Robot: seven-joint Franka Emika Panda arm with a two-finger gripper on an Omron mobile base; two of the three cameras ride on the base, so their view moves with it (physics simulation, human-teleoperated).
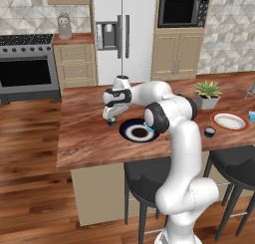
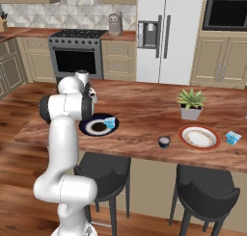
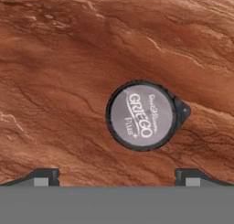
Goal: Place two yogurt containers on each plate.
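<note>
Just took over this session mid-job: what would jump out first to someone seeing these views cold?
The open end effector hangs over a dark round yogurt cup with a pale lid on the wooden counter. Beside it, the navy plate already carries a light blue yogurt cup. Farther right, the red-rimmed plate is bare, another dark cup just left of it.

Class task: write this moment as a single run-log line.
claw: open, above dark round yogurt cup on counter | navy plate: one light blue cup | red-rimmed plate: no cups
</note>
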